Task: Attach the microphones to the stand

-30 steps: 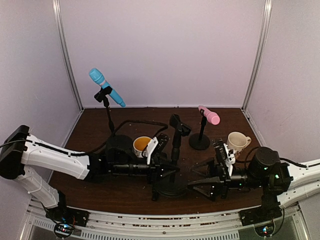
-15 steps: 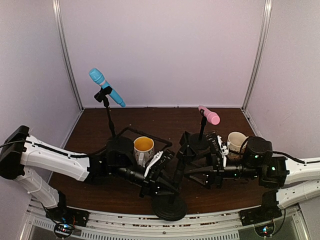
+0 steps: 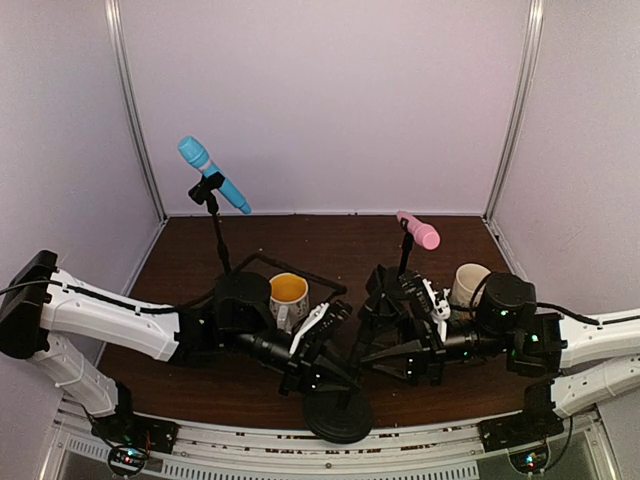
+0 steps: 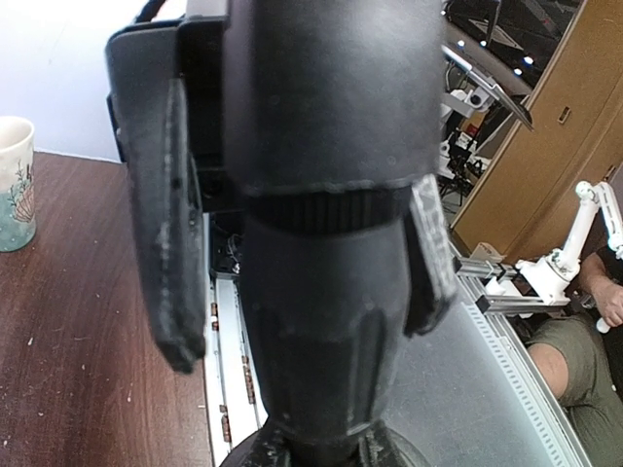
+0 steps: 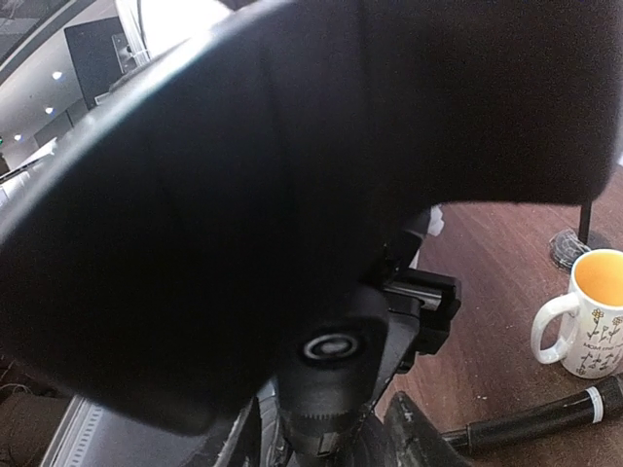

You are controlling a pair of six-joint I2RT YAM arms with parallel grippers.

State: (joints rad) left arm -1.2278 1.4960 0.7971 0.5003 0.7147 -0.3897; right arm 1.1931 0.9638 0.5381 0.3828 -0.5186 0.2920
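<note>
Left fingers [image 4: 167,243] clamp the tilted black stand [image 4: 331,292], right fingers' [image 3: 375,345] state unclear; its base [image 3: 338,415] could slip off the tabletop's [image 3: 180,262] edge.

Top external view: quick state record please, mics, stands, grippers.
blue microphone: clipped on tall stand, back left
pink microphone: on short stand, back right
black stand: tilted, base at near edge of table
left gripper: shut on black stand's shaft
right gripper: by the black stand's upper part, open or shut unclear
mugs: yellow-lined mug mid-table, cream mug right
</note>
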